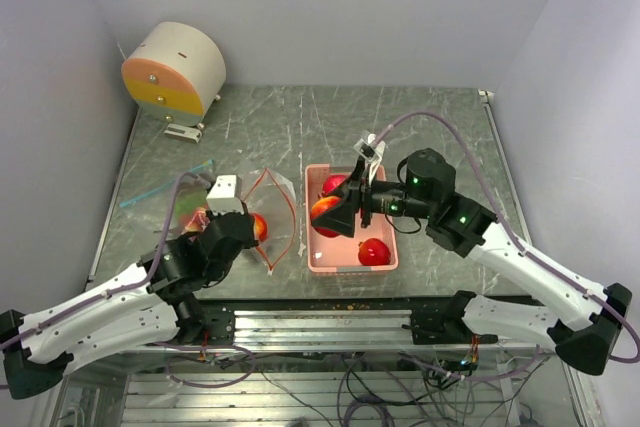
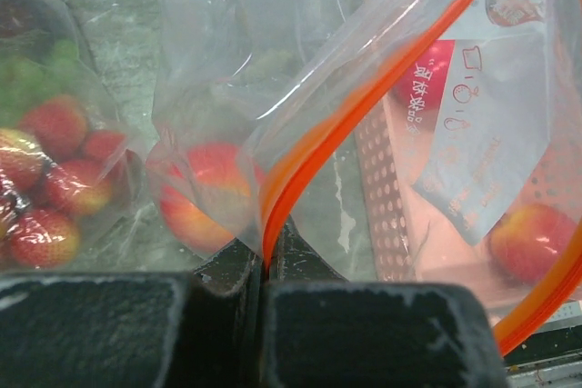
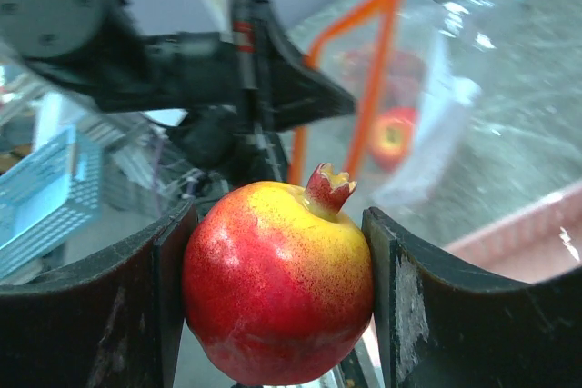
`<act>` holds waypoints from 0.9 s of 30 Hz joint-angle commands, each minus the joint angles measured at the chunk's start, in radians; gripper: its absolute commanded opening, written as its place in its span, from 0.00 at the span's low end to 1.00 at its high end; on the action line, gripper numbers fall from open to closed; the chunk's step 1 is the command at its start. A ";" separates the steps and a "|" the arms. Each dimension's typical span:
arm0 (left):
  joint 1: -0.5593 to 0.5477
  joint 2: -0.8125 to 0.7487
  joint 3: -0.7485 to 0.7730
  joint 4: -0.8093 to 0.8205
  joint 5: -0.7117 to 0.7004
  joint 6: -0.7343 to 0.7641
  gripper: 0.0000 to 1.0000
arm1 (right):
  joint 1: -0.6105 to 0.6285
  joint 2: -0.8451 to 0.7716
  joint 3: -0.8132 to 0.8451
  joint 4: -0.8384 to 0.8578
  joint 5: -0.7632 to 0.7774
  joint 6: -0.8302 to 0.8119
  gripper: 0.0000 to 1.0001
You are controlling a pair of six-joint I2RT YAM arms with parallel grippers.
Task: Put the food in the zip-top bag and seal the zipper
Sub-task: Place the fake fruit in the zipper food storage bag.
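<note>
My right gripper [image 1: 335, 215] is shut on a red-and-yellow pomegranate-like toy fruit [image 3: 277, 283] and holds it over the left part of the pink tray [image 1: 312, 265]. My left gripper [image 1: 258, 235] is shut on the orange zipper rim [image 2: 300, 161] of the clear zip-top bag [image 1: 275, 209], holding its mouth open toward the tray. One red fruit [image 2: 207, 193] lies inside the bag. Two more red fruits [image 1: 374, 251] lie in the tray, the second one [image 1: 333, 184] at the back.
A second clear bag [image 2: 50, 170] with round red-and-yellow fruits and green grapes lies left of the open bag. A round cream-and-orange device [image 1: 173, 67] stands at the back left. The metal rail runs along the table's front edge [image 1: 330, 319].
</note>
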 commanded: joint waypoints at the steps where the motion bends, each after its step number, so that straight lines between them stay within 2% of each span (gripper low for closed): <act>1: 0.003 0.041 -0.001 0.111 0.039 0.017 0.07 | 0.002 0.011 -0.084 0.276 -0.224 0.101 0.15; 5: 0.003 0.098 0.014 0.151 0.062 0.025 0.07 | 0.012 0.070 -0.127 0.488 -0.269 0.207 0.14; 9: 0.003 0.157 0.044 0.174 0.083 0.041 0.07 | 0.043 0.113 -0.139 0.571 -0.204 0.223 0.14; 14: 0.004 0.173 0.054 0.192 0.097 0.051 0.07 | 0.063 0.159 -0.131 0.538 -0.068 0.206 0.14; 19: 0.003 0.142 0.041 0.189 0.101 0.044 0.07 | 0.066 0.186 -0.143 0.439 0.176 0.176 0.14; 27: 0.003 0.116 0.032 0.170 0.102 0.039 0.07 | 0.067 0.304 -0.131 0.393 0.401 0.192 0.14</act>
